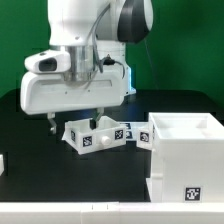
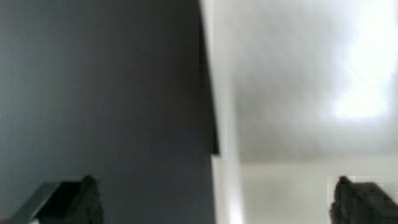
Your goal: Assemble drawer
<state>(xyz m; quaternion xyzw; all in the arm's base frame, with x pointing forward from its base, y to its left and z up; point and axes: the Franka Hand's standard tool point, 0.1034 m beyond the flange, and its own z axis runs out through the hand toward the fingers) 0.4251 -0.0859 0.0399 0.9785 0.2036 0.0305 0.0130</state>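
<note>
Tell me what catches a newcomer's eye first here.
The white arm fills the top of the exterior view, its claw open just over a small tagged tray on the black table. The large cube-like shell stands in the foreground at the exterior view's right, a tag on its front.

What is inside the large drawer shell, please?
Through the open top of the drawer shell, only bare white inner walls show, with nothing visible in it. Its front wall hides the lower interior.
</note>
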